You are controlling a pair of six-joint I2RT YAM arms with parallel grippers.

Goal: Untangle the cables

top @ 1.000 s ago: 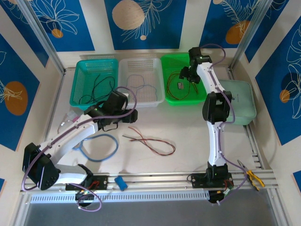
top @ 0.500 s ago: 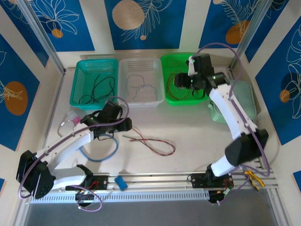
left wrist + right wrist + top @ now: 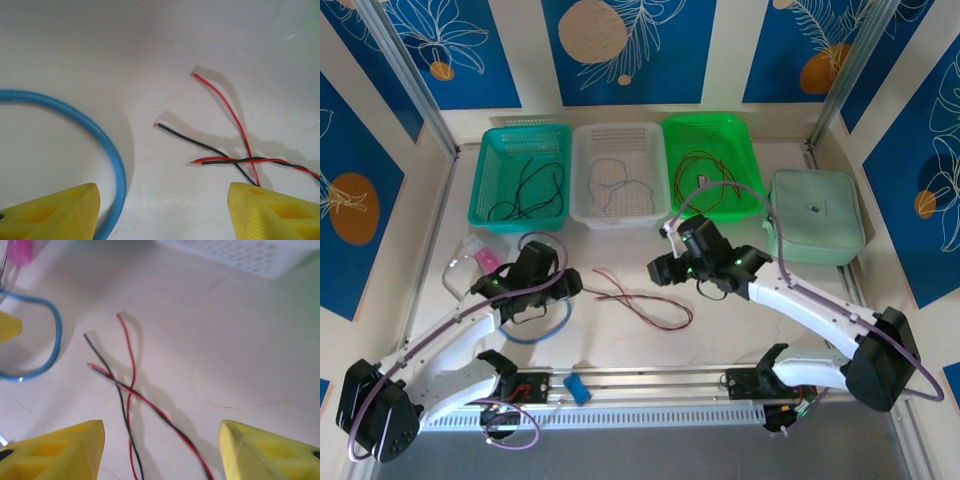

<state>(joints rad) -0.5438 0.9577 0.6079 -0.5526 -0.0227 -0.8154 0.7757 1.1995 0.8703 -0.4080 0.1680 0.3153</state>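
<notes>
Pulling my left arm back from the teal basket toward the near-left part of the counter, I now have my left end effector over the blue hose. It sits just left of the loose ends of the red and black cables, which lie twisted together in the middle of the counter. My right arm has swung much further: it has left the green basket at the far edge and come down to the middle, so my right end effector hangs just right of the same cables. I judge that the last delivery is done and this pair is next, flanked from both sides. My left fingers stand spread, empty, touching nothing. My right fingers are spread too, empty, above the cables.
</notes>
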